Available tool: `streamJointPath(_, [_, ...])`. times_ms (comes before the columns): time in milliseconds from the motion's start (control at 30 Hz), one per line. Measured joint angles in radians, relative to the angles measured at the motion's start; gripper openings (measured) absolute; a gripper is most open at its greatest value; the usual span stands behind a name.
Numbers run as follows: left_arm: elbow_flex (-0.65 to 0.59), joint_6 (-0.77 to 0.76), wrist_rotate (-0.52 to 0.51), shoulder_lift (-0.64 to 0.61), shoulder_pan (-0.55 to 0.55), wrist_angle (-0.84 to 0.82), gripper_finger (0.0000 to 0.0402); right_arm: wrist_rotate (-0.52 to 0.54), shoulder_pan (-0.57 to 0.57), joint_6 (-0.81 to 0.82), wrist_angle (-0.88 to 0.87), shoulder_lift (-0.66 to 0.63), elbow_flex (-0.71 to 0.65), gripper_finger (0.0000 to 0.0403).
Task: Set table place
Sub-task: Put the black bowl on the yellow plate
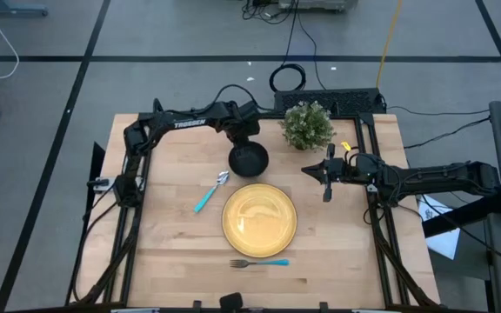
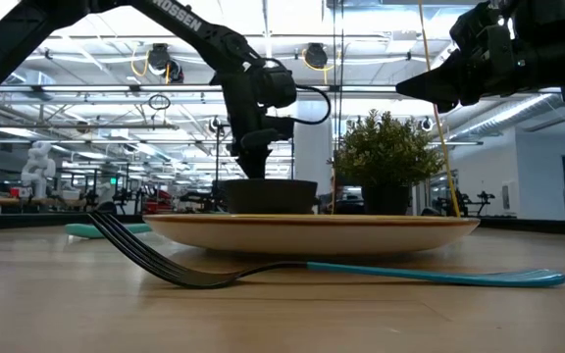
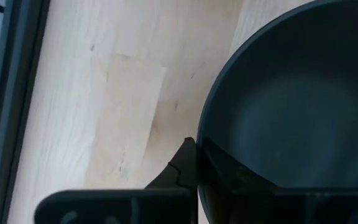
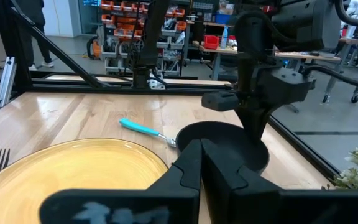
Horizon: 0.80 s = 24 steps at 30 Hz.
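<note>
The left end effector (image 1: 247, 139) in the high view sits at the upper rim of the black bowl (image 1: 249, 159), just above the frame's centre, grasping that rim; the bowl rests on the counter (image 1: 172, 252) just above the yellow plate (image 1: 259, 218), which lies at centre. The spoon (image 1: 210, 191) lies slanted to the left of the plate and the fork (image 1: 259, 262) lies flat below it, tines to the left. The right end effector (image 1: 327, 178) hovers right of the plate, below the potted plant (image 1: 307, 125), its fingers clenched on nothing. In the low view the fork (image 2: 332, 268) stretches across the foreground in front of the plate (image 2: 312, 232); the bowl (image 2: 268, 195) shows behind the plate with the left end effector (image 2: 253, 162) reaching down onto it, the plant (image 2: 388, 157) to its right and the right end effector (image 2: 430, 86) at the upper right, above the counter. The left wrist view shows a dark finger (image 3: 182, 165) pressed against the outside of the bowl's (image 3: 291, 118) wall, pale counter (image 3: 117, 93) filling the left half. The right wrist view has its own fingers (image 4: 210, 168) closed together at lower centre, the plate (image 4: 73, 174) at lower left, the spoon (image 4: 145, 130) beyond it, and the left end effector (image 4: 253, 134) coming down onto the bowl (image 4: 213, 140) at centre right.
</note>
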Motion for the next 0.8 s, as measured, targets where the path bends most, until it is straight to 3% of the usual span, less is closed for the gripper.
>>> streamJointPath(433, [0.013, -0.003, -0.006, -0.144, -0.012, -0.025, 0.0004, 0.0, 0.0, -0.001, 0.0, 0.0, 0.0, 0.0])
streamJointPath(800, [0.013, -0.025, 0.004, -0.16, -0.013, -0.077, 0.0004, 0.0, 0.0, 0.006, 0.007, 0.0, 0.0, 0.0])
